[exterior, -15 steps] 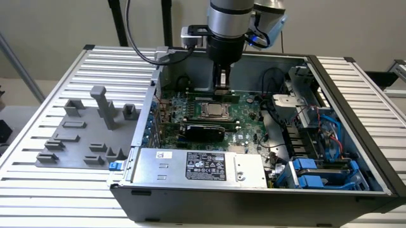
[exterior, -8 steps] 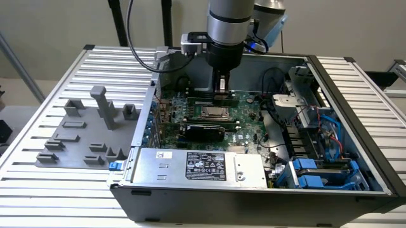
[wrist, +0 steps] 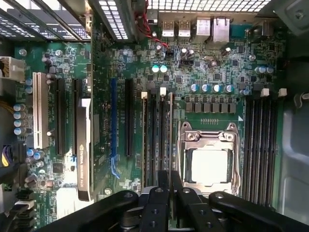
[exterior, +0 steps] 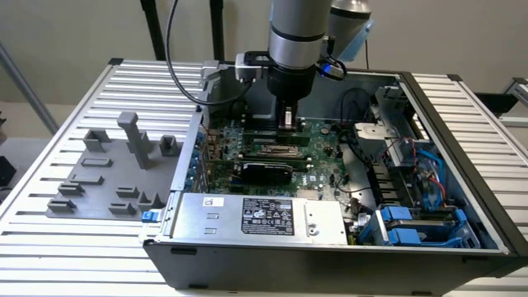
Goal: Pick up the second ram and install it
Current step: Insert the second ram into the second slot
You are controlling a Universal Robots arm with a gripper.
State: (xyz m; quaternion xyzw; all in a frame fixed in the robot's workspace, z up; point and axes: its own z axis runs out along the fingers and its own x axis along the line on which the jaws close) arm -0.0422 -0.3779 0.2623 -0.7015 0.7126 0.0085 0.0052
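Gripper [wrist: 170, 193] fingers stand close together over the bank of memory slots beside the socket [wrist: 209, 162], and a thin upright edge, which I take to be the second ram [wrist: 170, 140], hangs between them, still above the slot. The jaws look pinched on its top edge, though the contact itself is hidden under the black finger links. By my reading the pick-up is done and the stick is held in the air above the slot, still to be lowered. In the exterior view the gripper [exterior: 286, 117] reaches straight down into the open case [exterior: 330, 260], its tip low over the board [exterior: 318, 151]. The ram is a narrow green strip, seen almost edge-on, with long dark slots lying parallel alongside it (another stick may already sit there, but it is hard to be sure). The socket is a bright metal frame around a pale square. Further off lies a black card [wrist: 83, 154] with a matte cover, and outside the case a grey moulded tray [exterior: 111, 179] with blocky posts rests on the ribbed aluminium table [exterior: 49, 247].
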